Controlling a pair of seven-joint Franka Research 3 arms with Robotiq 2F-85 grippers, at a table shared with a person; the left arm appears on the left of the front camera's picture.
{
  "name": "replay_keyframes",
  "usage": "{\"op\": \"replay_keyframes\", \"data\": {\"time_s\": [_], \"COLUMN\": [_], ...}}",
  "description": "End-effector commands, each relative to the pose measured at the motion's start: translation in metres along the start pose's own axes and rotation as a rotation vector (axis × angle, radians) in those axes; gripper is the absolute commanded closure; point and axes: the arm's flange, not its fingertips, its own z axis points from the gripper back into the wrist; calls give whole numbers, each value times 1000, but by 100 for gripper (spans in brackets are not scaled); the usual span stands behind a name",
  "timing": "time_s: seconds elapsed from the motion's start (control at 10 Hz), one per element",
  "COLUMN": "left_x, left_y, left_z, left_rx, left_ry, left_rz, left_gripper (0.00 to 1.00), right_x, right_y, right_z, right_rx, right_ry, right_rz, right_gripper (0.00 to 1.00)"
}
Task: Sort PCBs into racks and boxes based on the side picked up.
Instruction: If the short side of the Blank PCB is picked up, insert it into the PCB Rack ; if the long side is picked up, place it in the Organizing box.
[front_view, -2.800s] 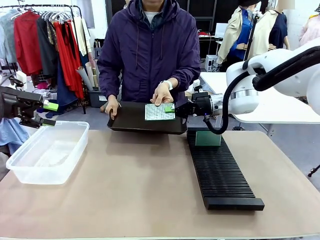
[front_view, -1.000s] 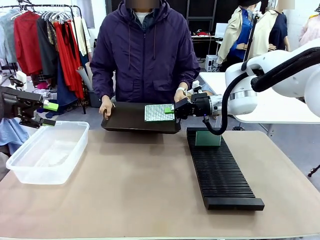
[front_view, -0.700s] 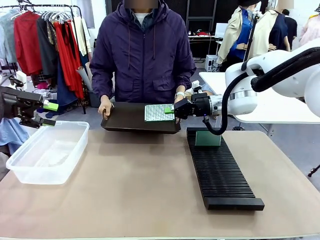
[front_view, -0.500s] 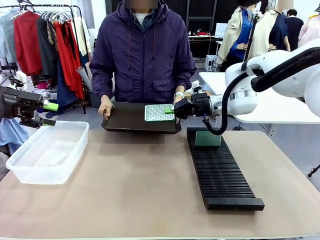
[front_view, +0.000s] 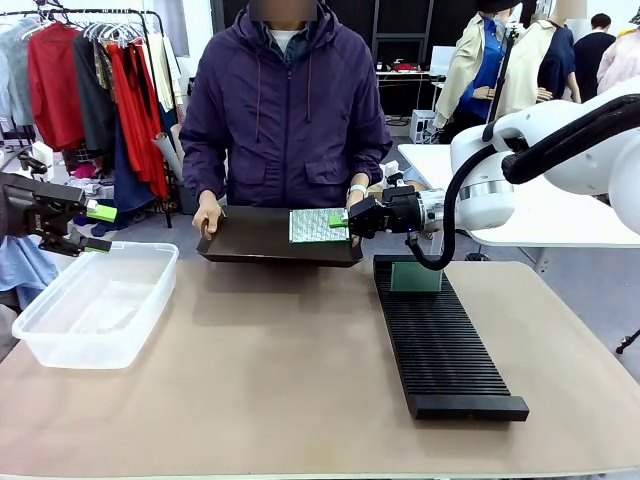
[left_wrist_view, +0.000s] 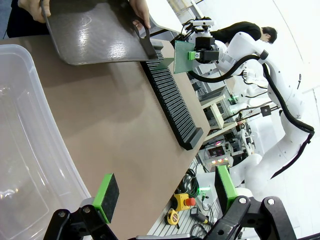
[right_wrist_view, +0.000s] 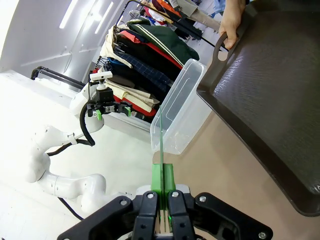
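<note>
My right gripper is shut on the edge of a green PCB, which it holds flat over the right end of a dark brown tray. The person holds this tray by both ends. In the right wrist view the PCB shows edge-on between the shut pads of the right gripper. A second PCB stands in the far end of the black rack. My left gripper hangs open above the clear box, nothing between its fingers.
The person stands at the far side, a hand on each tray end. A clothes rail stands behind at left and a white table at right. Bare brown tabletop lies between box and rack.
The person's hand has come off the PCB and taken the tray's right end. The tray has slid slightly left. Both grippers stay where they were.
</note>
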Motion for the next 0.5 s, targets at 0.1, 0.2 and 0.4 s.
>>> {"op": "replay_keyframes", "data": {"time_s": [0.1, 0.2, 0.4], "left_x": [0, 0, 0], "left_y": [-1, -1, -1], "left_z": [1, 1, 1], "left_rx": [1, 1, 1], "left_ry": [-2, -2, -2], "left_rz": [-1, -1, -1], "left_gripper": [0, 0, 0], "right_x": [1, 1, 1], "right_y": [2, 2, 2], "right_z": [-2, -2, -2], "right_rx": [2, 2, 2], "right_ry": [2, 2, 2], "right_rz": [3, 3, 3], "right_gripper": [100, 100, 100]}}
